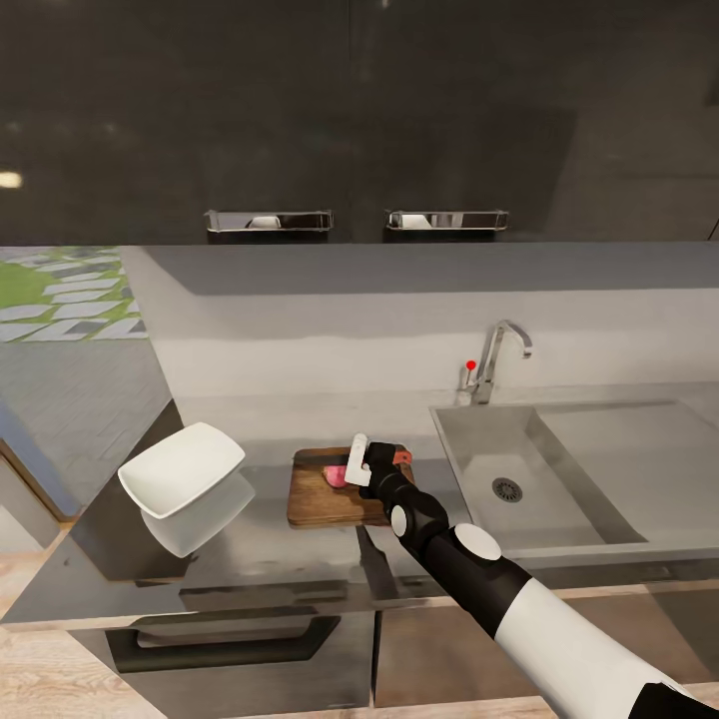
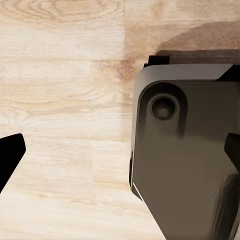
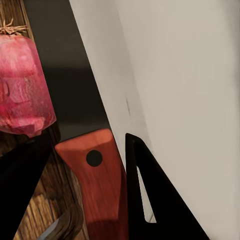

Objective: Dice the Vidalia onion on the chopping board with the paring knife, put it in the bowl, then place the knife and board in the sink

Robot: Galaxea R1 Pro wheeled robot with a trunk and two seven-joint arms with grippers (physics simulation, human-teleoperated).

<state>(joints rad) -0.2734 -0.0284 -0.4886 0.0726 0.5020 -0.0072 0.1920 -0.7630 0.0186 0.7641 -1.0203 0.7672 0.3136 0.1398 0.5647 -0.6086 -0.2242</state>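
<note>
The brown chopping board [image 1: 322, 499] lies on the grey countertop [image 1: 260, 559] just left of the sink [image 1: 599, 439]. On it rests the pinkish-red Vidalia onion [image 1: 336, 476] [image 3: 22, 85]. My right gripper [image 1: 365, 467] [image 3: 87, 145] is over the board, shut on the paring knife [image 3: 97, 185]; its orange-red handle [image 1: 401, 457] sticks out to the right. The dark blade [image 3: 70, 75] lies right beside the onion. The white bowl [image 1: 182, 467] sits tilted at the counter's left end. My left gripper [image 2: 120, 150] hangs open over the wood floor [image 2: 60, 75].
A chrome faucet [image 1: 496, 358] with a red knob stands behind the sink, whose basin has a drain [image 1: 507, 489]. Black upper cabinets with chrome handles [image 1: 268, 220] hang above. Grey drawer fronts with a black handle [image 1: 230, 639] sit below the counter. Part of my base [image 2: 185, 160] is beneath the left wrist.
</note>
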